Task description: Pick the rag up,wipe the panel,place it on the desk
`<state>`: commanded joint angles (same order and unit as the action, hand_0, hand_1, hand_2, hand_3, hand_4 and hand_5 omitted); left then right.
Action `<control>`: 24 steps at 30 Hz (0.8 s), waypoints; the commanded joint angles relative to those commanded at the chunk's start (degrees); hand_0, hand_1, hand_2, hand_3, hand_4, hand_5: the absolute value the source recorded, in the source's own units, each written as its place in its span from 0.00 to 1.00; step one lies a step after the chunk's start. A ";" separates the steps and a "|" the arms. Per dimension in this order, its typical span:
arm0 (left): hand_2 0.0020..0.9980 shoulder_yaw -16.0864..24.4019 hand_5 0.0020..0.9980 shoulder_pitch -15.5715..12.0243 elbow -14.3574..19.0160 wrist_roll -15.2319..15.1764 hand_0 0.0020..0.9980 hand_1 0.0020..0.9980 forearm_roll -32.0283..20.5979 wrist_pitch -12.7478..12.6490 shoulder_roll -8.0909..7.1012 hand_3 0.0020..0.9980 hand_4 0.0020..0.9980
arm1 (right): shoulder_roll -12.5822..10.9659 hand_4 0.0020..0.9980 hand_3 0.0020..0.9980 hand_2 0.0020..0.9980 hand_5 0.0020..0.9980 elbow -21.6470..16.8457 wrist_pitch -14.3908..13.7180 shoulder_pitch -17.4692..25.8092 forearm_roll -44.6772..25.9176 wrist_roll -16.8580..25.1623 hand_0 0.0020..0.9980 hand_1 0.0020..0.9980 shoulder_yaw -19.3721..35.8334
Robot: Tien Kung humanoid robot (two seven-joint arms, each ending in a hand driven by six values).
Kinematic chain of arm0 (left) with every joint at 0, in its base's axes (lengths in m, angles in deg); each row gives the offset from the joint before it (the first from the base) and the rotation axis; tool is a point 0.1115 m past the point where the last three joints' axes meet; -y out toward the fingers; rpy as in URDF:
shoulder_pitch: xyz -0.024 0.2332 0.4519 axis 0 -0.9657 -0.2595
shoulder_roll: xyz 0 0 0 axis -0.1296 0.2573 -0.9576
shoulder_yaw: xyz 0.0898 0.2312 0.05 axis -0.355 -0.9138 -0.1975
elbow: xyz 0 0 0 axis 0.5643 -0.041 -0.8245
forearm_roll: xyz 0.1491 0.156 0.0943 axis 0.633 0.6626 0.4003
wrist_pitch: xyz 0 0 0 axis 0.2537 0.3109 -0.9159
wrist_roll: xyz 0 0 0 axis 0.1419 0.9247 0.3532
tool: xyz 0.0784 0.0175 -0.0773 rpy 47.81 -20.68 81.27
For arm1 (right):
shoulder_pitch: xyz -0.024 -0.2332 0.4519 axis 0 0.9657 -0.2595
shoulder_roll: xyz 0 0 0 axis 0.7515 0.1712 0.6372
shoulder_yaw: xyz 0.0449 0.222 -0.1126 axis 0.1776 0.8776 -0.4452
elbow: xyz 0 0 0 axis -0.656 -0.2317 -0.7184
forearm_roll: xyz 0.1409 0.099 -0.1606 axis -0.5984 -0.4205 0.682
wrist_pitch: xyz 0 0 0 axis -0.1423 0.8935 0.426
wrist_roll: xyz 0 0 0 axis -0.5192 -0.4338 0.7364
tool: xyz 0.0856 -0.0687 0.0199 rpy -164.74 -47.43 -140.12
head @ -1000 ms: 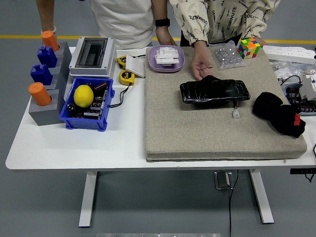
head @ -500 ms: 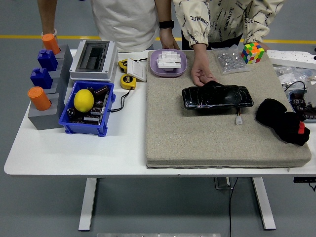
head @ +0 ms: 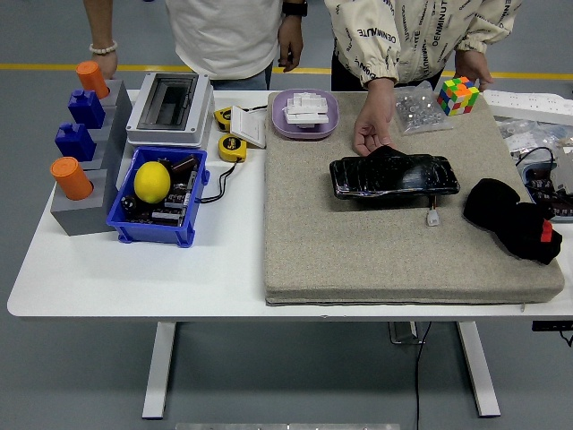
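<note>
Now | person's hand [head: 372, 130] unmoved at panel [head: 394, 176] | rag [head: 512, 219] unmoved

Illumination is bright, even and overhead. Shadows under the table [head: 107, 278] are soft. Focus is sharp throughout; the glossy panel [head: 394, 176] shows faint glare.

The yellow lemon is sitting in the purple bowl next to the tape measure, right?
Not quite. The head view shows the yellow lemon sitting in the blue bin, on top of some small parts. The purple bowl holds white pieces instead. The yellow tape measure lies on the table between the bin and the bowl, so that part is right.
</note>
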<state>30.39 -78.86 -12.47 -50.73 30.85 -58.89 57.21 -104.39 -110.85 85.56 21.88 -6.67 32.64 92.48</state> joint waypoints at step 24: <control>0.64 -0.32 0.44 0.13 -0.14 0.00 0.60 0.64 -0.22 0.00 -0.07 0.56 0.64 | -4.51 1.00 0.75 0.77 0.65 6.30 -0.20 -5.95 57.29 4.40 0.75 0.71 -16.24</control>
<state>30.07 -78.73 -12.61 -50.73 30.62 -58.89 57.14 -108.90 -104.55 85.36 15.94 50.63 37.04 76.24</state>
